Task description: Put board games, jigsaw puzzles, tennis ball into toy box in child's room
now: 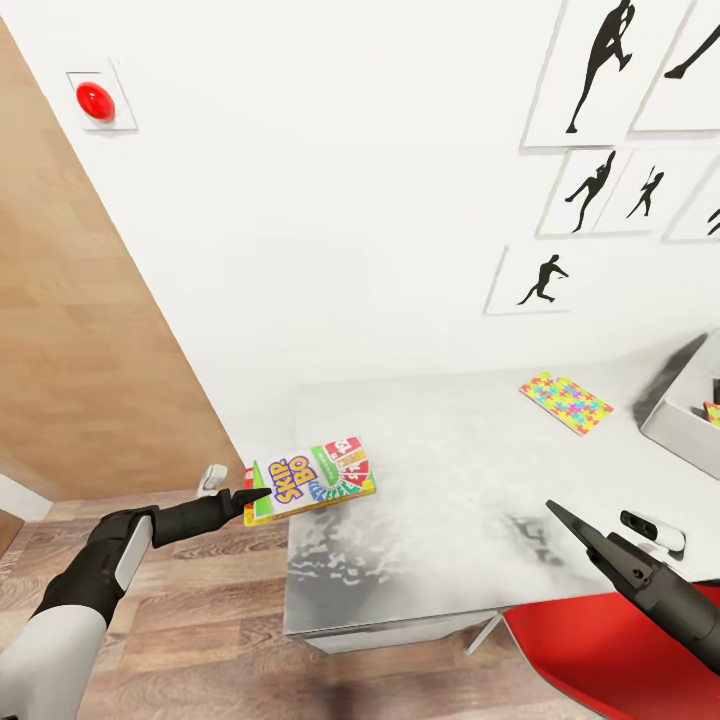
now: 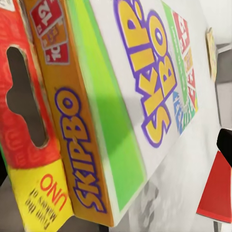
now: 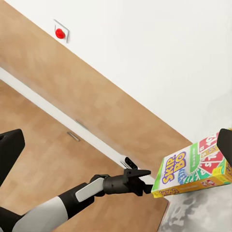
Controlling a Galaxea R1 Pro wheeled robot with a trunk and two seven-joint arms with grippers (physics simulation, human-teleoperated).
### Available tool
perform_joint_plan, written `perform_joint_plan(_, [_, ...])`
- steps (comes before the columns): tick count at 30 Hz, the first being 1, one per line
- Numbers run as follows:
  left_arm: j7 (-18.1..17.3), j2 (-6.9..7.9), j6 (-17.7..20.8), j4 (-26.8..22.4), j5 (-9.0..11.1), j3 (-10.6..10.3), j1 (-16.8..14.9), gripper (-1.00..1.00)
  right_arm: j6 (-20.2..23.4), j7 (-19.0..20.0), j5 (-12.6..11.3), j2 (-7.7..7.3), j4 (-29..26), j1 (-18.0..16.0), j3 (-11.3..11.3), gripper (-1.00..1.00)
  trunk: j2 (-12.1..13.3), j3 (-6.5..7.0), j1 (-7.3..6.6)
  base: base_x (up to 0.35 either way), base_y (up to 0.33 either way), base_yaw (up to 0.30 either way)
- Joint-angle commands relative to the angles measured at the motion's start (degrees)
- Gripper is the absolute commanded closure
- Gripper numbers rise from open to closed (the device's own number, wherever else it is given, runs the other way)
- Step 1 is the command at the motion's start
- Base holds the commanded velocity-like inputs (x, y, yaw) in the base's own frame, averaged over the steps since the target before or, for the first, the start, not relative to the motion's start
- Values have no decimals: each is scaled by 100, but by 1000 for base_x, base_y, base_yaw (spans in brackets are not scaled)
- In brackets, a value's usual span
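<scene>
A Skip-Bo board game box point(image 1: 312, 480) hangs at the left edge of the white table point(image 1: 450, 470), partly over the floor. My left gripper point(image 1: 255, 493) is open at its near end. The box's colourful lid point(image 2: 135, 96) is close up in the left wrist view. In the right wrist view the box point(image 3: 193, 166) is beside the left gripper point(image 3: 145, 180). A bright jigsaw puzzle point(image 1: 566, 402) lies flat further back on the table. The grey toy box point(image 1: 680, 420) stands at the right edge. My right gripper point(image 1: 565, 520) hovers over the table's front right, fingers point(image 3: 10, 154) wide apart, holding nothing.
A red chair point(image 1: 600, 650) stands under the table's front right. A small white object point(image 1: 652, 530) lies near that corner. A wooden panel point(image 1: 90, 350) runs along the left, with wood floor point(image 1: 200, 640) below. A red button point(image 1: 95, 100) is on the wall.
</scene>
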Motion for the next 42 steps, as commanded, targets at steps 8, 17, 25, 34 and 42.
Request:
perform_joint_plan(8, [-9,0,38,1,16,5,-2,100,57,11,-11,1,-1,-3,-2,-100,-6,-6,1,0,0,0])
perform_joint_plan(17, [-9,5,39,1,16,10,-3,100,57,11,-11,1,-1,-3,-5,-100,-6,-6,1,0,0,0])
perform_joint_plan(25, [-9,9,41,1,16,13,-4,100,57,11,-11,1,-1,-3,-2,-100,315,138,-174,0,0,0])
perform_joint_plan(34, [-14,9,67,1,16,13,-5,100,57,3,-11,1,-1,-3,-2,-100,676,299,-372,0,0,0])
perform_joint_plan(42, [-197,104,188,-7,16,13,-10,100,52,2,-11,15,2,-3,-2,-100,997,443,-548,0,0,0])
